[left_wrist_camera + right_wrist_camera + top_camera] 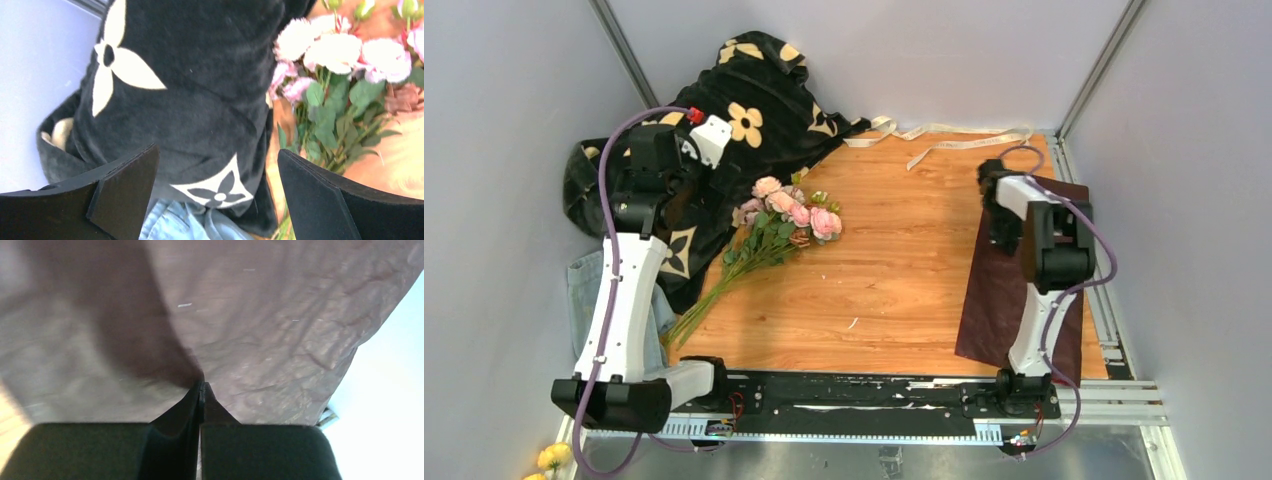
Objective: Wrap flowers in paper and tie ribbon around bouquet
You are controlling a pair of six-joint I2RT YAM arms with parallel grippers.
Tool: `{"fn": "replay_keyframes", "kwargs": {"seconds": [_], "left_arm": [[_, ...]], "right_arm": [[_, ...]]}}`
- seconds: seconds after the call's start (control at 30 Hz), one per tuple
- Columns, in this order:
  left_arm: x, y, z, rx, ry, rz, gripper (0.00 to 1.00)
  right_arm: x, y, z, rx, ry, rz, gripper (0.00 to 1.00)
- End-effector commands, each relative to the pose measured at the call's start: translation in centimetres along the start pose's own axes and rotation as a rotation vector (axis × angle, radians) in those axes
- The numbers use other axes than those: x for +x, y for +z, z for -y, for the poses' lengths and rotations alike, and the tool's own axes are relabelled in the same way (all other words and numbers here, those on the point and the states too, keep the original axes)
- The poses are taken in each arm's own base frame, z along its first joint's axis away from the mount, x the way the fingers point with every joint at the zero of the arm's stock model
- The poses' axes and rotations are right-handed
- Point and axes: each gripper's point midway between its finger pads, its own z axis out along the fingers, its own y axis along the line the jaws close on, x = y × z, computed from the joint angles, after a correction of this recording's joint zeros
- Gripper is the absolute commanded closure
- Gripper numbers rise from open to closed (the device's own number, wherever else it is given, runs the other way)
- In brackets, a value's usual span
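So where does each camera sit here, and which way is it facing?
Top external: fixed above and behind the robot, looking down on the table; left arm over the black blanket, right arm over the paper.
Left wrist: on the left arm, facing down at the blanket and flowers; its open jaws frame the bottom.
Right wrist: on the right arm, close above the paper; its jaws are shut, holding nothing.
Shared: top and left wrist both show flowers and blanket; top and right wrist, the paper.

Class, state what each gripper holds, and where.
The right gripper is shut and empty over the maroon paper, near its left edge. The left gripper is open and holds nothing.
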Motion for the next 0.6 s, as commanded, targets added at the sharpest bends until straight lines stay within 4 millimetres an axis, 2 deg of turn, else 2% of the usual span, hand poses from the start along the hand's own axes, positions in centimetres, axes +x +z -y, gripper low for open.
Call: {"fn": "replay_keyframes", "kwargs": {"seconds": [0.0, 0.1, 0.17, 0.23, 0.27, 0.3, 0.37, 0.4, 0.43, 0.47, 0.5, 0.53, 0.57], "left_arm": [[3.1, -1.8, 1.7, 0.081, 0.030, -0.123, 0.00], [3.9, -1.3, 2.3, 0.099, 0.028, -0.145, 0.00], [4.4, -1.0, 2.6, 0.106, 0.023, -0.162, 0.00], [4.7, -0.9, 3.0, 0.123, 0.022, -0.167, 0.00], [5.1, -0.8, 3.3, 0.129, 0.022, -0.173, 0.00], [5.2, -0.7, 3.4, 0.133, 0.023, -0.177, 0.00], [5.8, -0.8, 3.6, 0.137, 0.033, -0.184, 0.00], [6.2, -0.7, 3.9, 0.144, 0.036, -0.193, 0.00], [6.4, -0.8, 4.0, 0.147, 0.042, -0.197, 0.00], [6.6, -0.7, 4.4, 0.164, 0.042, -0.195, 0.00], [6.8, -0.6, 4.7, 0.177, 0.042, -0.196, 0.00], [6.9, -0.5, 5.0, 0.188, 0.040, -0.197, 0.00], [7.0, -0.4, 5.3, 0.203, 0.037, -0.199, 0.00]], "right_arm": [[3.7, -1.6, -7.5, 0.056, -0.227, -0.091, 1.00], [3.7, -4.3, -14.8, -0.241, -0.246, -0.097, 1.00], [4.1, -5.8, -19.0, -0.286, -0.331, -0.082, 1.00], [3.6, -8.5, -24.3, -0.362, -0.442, -0.052, 1.00], [3.3, -9.7, -25.8, -0.371, -0.483, -0.034, 1.00], [2.7, -10.7, -26.2, -0.351, -0.501, -0.005, 1.00], [0.2, -13.4, -24.9, -0.357, -0.450, 0.093, 1.00], [-1.1, -14.5, -23.3, -0.379, -0.396, 0.130, 0.99], [-2.3, -15.5, -21.0, -0.398, -0.334, 0.158, 0.91], [-4.0, -16.2, -17.3, -0.410, -0.250, 0.187, 0.55], [-4.0, -15.9, -15.3, -0.406, -0.218, 0.184, 0.27], [-4.7, -14.9, -11.2, -0.391, -0.137, 0.177, 0.15], [-4.7, -14.4, -7.4, -0.374, -0.063, 0.182, 0.14]]}}
